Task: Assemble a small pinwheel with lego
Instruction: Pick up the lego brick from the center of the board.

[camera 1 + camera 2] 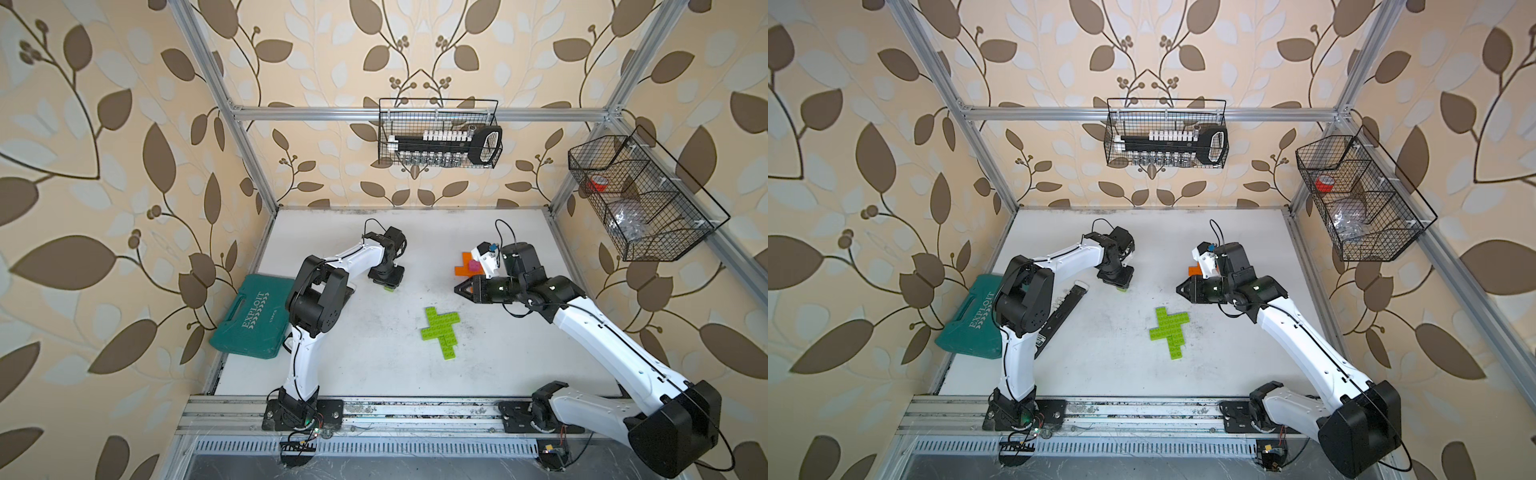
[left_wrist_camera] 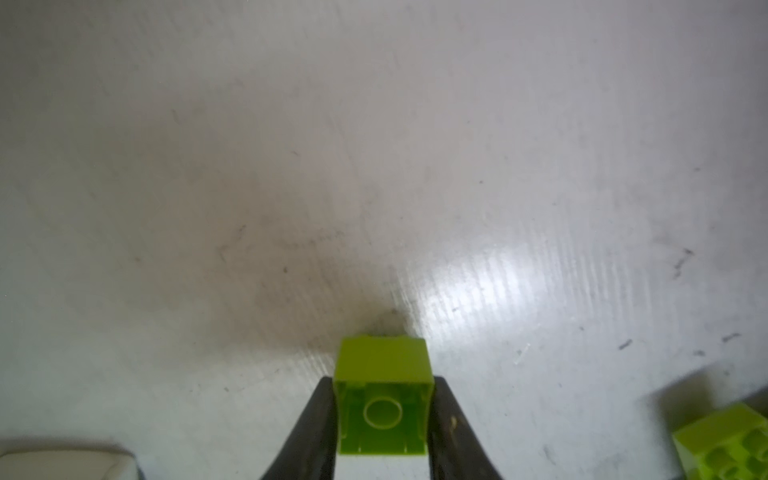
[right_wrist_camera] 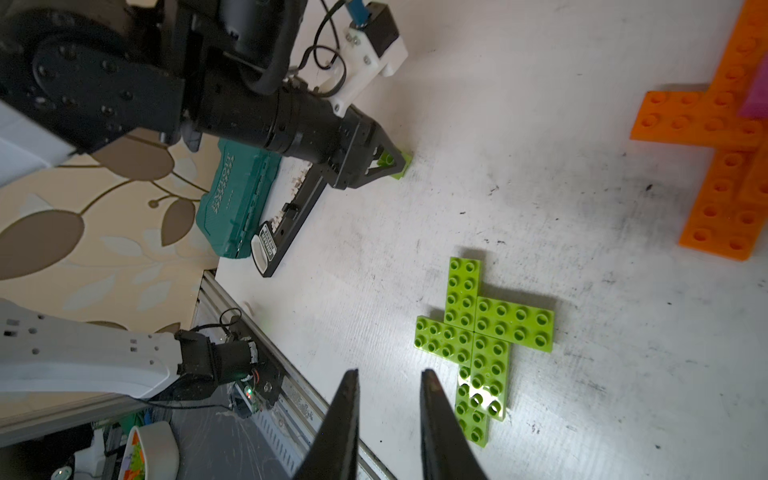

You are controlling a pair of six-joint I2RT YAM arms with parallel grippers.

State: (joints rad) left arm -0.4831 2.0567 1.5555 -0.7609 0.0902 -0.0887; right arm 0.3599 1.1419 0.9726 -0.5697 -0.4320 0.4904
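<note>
Beige wallpaper (image 1: 104, 166) with brown leaves and pale vines covers the walls. An aluminium frame (image 1: 415, 113) carries a black wire basket (image 1: 419, 120) at the back and a second wire basket (image 1: 656, 249) at the side. The white tabletop (image 1: 365, 353) is scuffed and glossy in soft light.

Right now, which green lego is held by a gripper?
The small green square brick, pinched in the left gripper; the lime-green cross lies loose on the table, untouched.

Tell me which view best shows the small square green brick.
Left wrist: the brick sits large in the left hand, hollow underside visible. Both top views show a sliver; right wrist shows it tiny, half hidden.
</note>
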